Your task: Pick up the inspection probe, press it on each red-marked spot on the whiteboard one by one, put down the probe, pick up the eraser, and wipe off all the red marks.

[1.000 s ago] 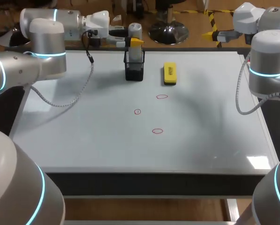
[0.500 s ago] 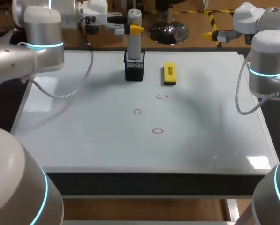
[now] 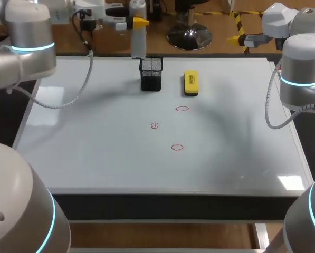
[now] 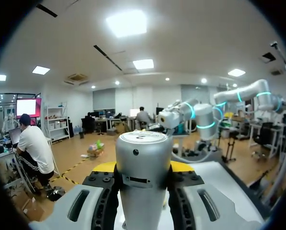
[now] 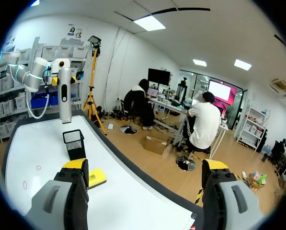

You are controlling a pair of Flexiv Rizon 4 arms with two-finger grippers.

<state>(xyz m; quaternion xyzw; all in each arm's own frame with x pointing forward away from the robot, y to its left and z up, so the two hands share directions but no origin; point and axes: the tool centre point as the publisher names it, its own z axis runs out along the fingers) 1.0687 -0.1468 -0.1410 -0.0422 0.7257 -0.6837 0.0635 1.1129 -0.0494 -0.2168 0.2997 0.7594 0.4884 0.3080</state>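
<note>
The inspection probe (image 3: 138, 39), a silver cylinder, hangs upright above the whiteboard's far edge, clear of the black mesh holder (image 3: 151, 74). My left gripper (image 3: 137, 22) is shut on its upper part. In the left wrist view the probe (image 4: 143, 177) sits clamped between the yellow tips. Three red marks (image 3: 182, 109), (image 3: 154, 125), (image 3: 177, 147) lie mid-board. The yellow eraser (image 3: 190, 83) lies right of the holder. My right gripper (image 3: 247, 38) stands open off the far right corner; its wrist view shows the probe (image 5: 64, 96), holder (image 5: 74, 143) and eraser (image 5: 96, 177) ahead.
The whiteboard (image 3: 94, 158) covers the tabletop. The left arm's cable (image 3: 67, 100) droops over the board's far left part. My right arm (image 3: 299, 79) stands at the board's right edge.
My left gripper has lifted the probe up out of the mesh holder and carried it back and to the left. The right arm has not moved.
</note>
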